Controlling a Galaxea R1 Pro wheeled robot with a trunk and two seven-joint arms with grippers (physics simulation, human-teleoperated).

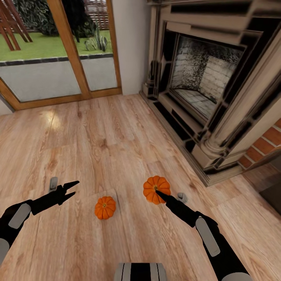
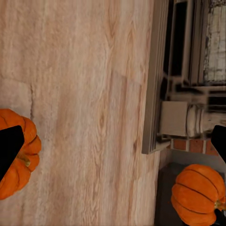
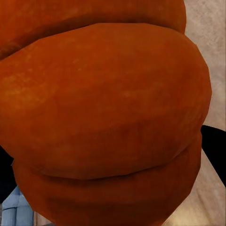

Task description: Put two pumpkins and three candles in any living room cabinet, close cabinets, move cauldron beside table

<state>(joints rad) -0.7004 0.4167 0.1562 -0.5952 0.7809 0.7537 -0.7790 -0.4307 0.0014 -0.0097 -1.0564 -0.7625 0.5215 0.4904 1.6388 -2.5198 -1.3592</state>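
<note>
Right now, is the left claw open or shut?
Open. In the head view the left claw has its two fingers spread in a V over bare floor, gripping nothing; the nearer pumpkin sits apart from it.

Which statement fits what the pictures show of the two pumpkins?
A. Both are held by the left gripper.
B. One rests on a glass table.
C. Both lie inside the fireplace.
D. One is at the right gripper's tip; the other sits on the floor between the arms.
D: the right gripper meets one pumpkin; the other pumpkin sits on the wooden floor.
</note>
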